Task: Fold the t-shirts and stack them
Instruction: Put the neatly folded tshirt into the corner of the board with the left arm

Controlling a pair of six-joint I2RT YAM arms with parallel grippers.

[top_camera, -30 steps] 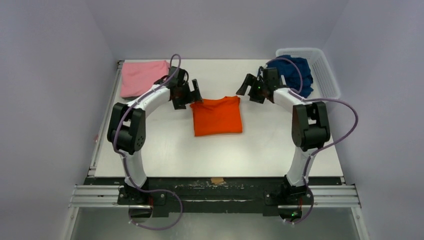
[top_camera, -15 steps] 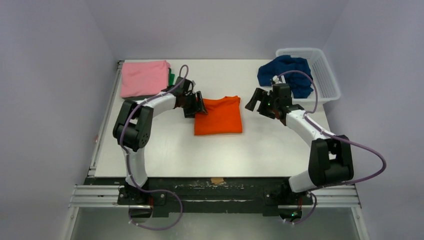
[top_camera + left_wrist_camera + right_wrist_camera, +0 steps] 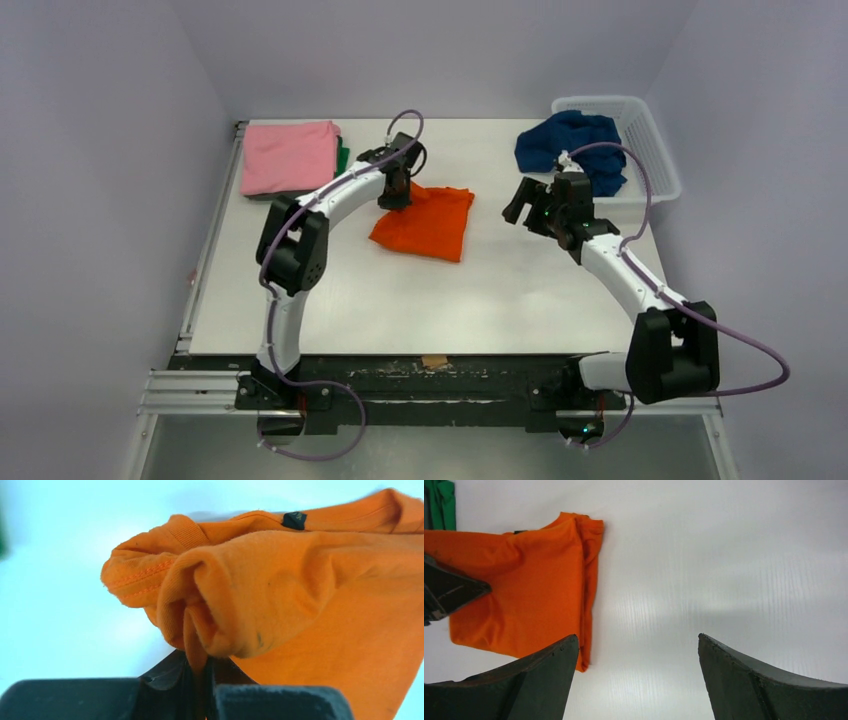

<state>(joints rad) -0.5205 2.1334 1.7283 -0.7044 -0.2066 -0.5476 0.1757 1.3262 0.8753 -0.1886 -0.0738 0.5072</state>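
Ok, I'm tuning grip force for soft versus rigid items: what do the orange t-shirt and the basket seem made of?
The orange t-shirt looks like soft, matte cotton knit: ribbed collar, stitched hem, bunching where the left fingers pinch it. The basket looks like rigid white plastic, likely smooth: thin walls keeping a crisp box shape, holding the navy shirt.

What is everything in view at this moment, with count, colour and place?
table: 1, white, fills the middle of the top view
basket: 1, white mesh, far-right corner
orange t-shirt: 1, bright orange, folded, centre, skewed
pink t-shirt: 1, pink, folded, far-left corner
green t-shirt: 1, dark green, showing at the pink one's right edge
navy t-shirt: 1, navy, heaped in basket, spilling over its left rim
left gripper: 1, black, shut on the orange t-shirt's far corner
right gripper: 1, black, open, right of the orange t-shirt
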